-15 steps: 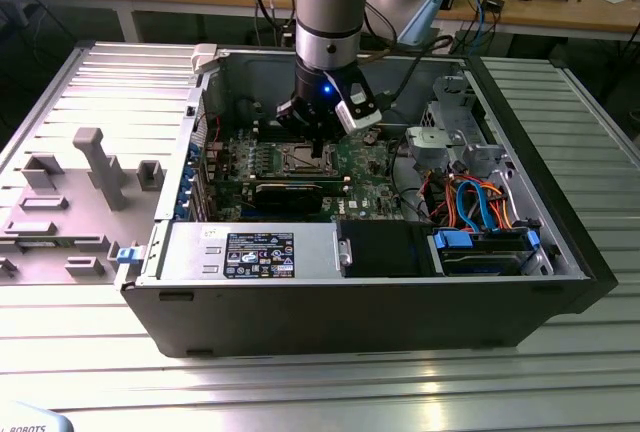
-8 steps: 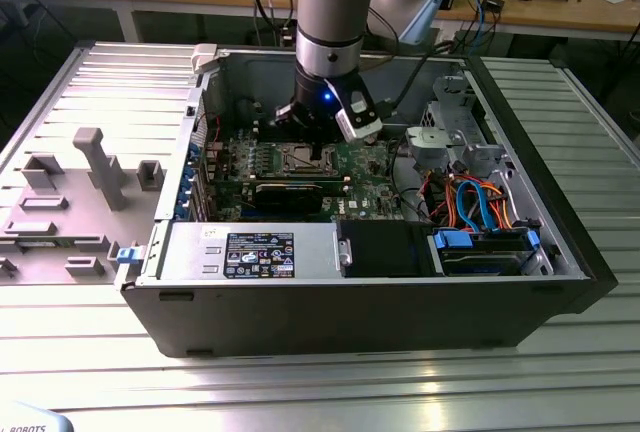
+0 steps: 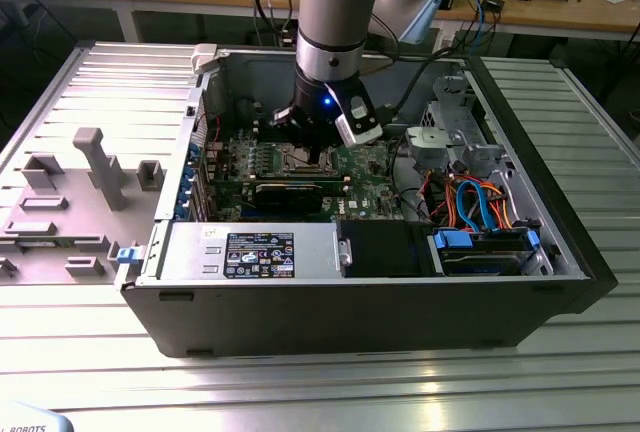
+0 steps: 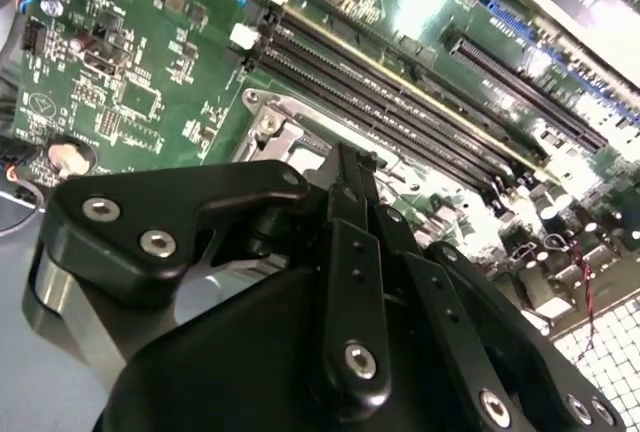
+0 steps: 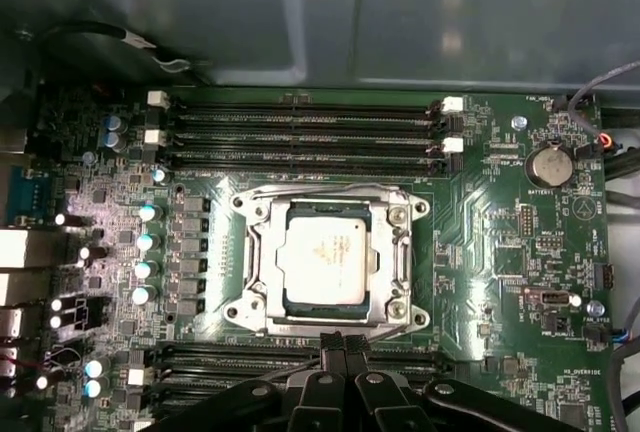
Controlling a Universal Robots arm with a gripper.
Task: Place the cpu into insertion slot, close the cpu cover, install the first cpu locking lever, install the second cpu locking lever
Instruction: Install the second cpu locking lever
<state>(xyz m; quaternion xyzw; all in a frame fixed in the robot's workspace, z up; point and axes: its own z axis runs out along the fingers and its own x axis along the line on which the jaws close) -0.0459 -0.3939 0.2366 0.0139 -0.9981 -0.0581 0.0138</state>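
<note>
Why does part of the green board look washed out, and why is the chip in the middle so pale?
In the second wrist view, glare whitens the motherboard past the memory slots. In the first wrist view, the cpu reflects light, so its metal top looks pale. In the exterior view, the gripper shadows the insertion slot.

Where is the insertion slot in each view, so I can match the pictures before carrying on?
Exterior view: the insertion slot sits on the green board inside the case, directly under the pincer.
First wrist view: it is the silvery frame around the cpu, between two banks of memory slots.
Second wrist view: one silvery corner of it peeks out beside the pincer's black links.
Shared landmark: the pincer tip, at the slot's edge in every view.
</note>
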